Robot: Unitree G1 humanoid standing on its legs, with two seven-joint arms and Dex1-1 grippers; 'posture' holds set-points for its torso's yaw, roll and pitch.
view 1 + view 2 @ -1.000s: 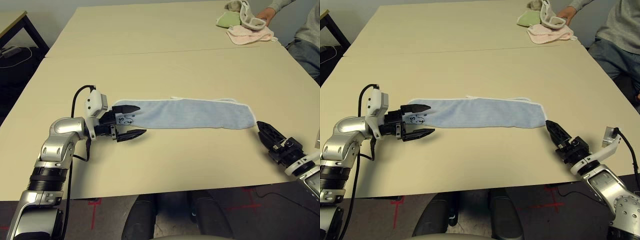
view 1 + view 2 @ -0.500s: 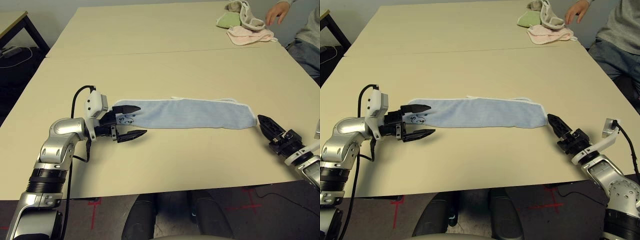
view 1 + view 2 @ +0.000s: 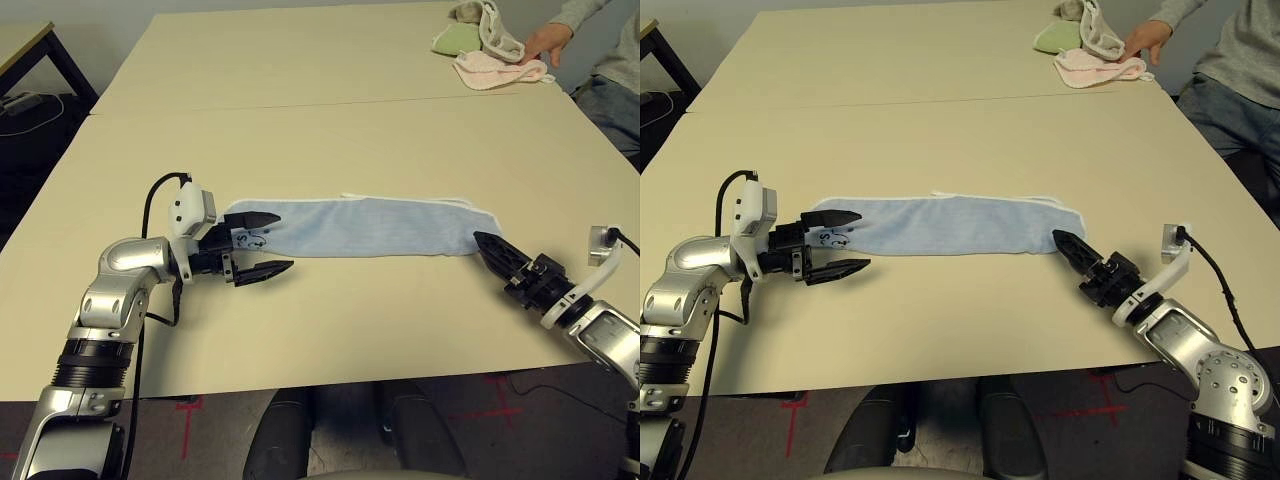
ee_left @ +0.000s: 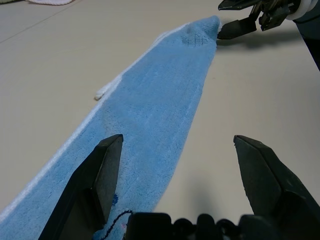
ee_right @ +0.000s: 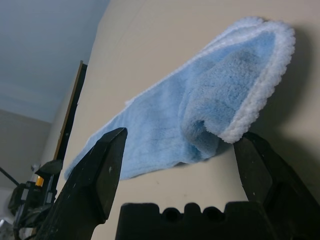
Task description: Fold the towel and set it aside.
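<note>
Smooth beige table (image 3: 330, 110), long folded fluffy blue terry towel (image 3: 385, 228), white piping

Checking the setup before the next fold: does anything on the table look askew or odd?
The towel's right end is rumpled and curled up. The towel lies as a long, folded strip on the table, with an open pincer at each end: left pincer, right pincer.
</note>
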